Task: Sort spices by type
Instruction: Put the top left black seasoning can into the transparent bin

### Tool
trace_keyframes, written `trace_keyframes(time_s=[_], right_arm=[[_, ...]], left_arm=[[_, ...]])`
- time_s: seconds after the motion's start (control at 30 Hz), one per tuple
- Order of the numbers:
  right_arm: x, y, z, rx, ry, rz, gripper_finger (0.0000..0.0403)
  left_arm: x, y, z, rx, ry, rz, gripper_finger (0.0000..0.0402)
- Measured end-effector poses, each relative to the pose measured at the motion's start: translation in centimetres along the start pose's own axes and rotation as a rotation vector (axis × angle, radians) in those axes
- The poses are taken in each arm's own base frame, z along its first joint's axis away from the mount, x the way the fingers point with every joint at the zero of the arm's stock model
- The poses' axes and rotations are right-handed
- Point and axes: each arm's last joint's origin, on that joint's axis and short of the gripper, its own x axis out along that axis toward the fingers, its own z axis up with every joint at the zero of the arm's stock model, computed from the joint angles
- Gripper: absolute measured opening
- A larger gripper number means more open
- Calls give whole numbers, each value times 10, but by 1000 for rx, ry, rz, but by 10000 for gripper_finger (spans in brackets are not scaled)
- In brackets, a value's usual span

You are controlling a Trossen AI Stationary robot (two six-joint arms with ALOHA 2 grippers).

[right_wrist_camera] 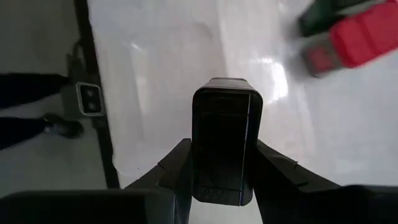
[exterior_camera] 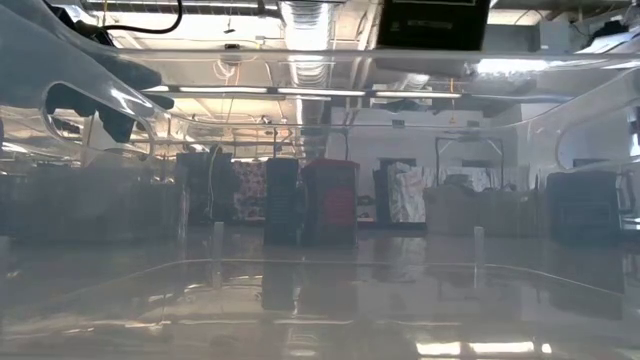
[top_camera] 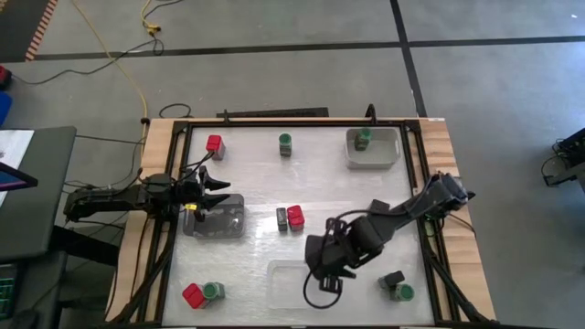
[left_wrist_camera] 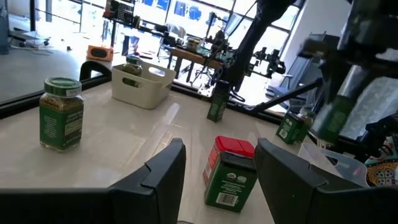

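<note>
1. The floor (top_camera: 274, 37) around the table is grey concrete, crossed by dark seams.
2. A yellow cable (top_camera: 128, 64) snakes over the floor.
3. A black frame (top_camera: 164, 146) edges the white table top.
4. A dark desk (top_camera: 37, 192) stands beside the table.
5. Ceiling lights (exterior_camera: 300, 90) and ducts run overhead.
6. Cluttered workbenches (left_wrist_camera: 186, 50) fill the bright room beyond.
</note>
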Motion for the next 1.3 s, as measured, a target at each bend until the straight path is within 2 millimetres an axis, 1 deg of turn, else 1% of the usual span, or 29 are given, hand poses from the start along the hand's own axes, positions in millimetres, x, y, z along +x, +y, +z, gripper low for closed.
trace_keyframes(time_s=[0.07,0.17,0.33,0.47,0.6,0.7,0.77,0.87,1.03,1.1,1.3], right_arm=[[7,4,-3,7,-8,17,153],[13,7,-10,15,18,5,153],[23,11,-15,13,31,38,153],[38,10,-18,9,24,49,153],[48,2,-17,15,48,57,154],[62,-1,-11,2,75,89,154],[73,1,-9,-3,87,97,154],[80,3,-6,-22,108,112,154],[97,4,-10,-70,165,89,154],[98,3,-11,-79,179,76,154],[97,-6,-5,-114,168,73,154]], left_arm=[[0,0,0,0,0,0,183],[0,0,0,0,0,0,183],[0,0,0,0,0,0,183],[0,0,0,0,0,0,183],[0,0,0,0,0,0,183],[0,0,0,0,0,0,183],[0,0,0,0,0,0,183],[0,0,0,0,0,0,183],[0,0,0,0,0,-1,183],[0,0,0,0,0,0,183],[0,0,0,0,0,0,183]])
